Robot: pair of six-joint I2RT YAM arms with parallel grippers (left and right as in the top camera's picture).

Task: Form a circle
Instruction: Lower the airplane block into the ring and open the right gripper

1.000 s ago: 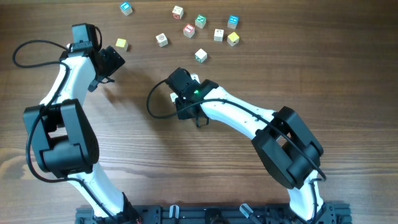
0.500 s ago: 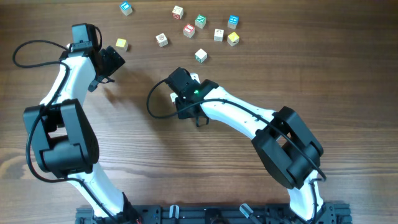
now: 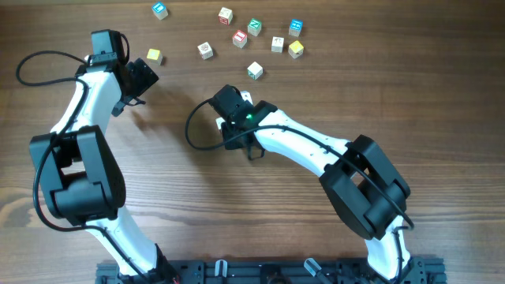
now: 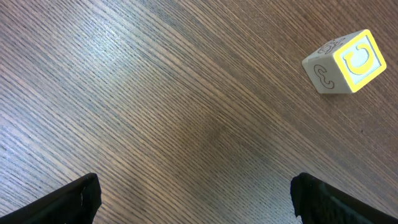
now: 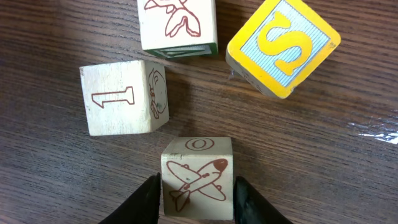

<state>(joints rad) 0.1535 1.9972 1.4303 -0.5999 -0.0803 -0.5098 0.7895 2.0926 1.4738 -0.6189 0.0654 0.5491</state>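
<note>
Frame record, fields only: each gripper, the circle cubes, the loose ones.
left gripper: open, empty, over the table; yellow C cube lies off to one side
right gripper: fingers flank airplane cube; grip unclear
circle: four cubes seen, gaps between: airplane cube, 1 cube, S cube, red-drawing cube
loose cubes: scattered along the far side, overhead view

left gripper [image 4: 196,198] gapes wide, right gripper [image 5: 198,200] part open, both arms reaching forward.
</note>
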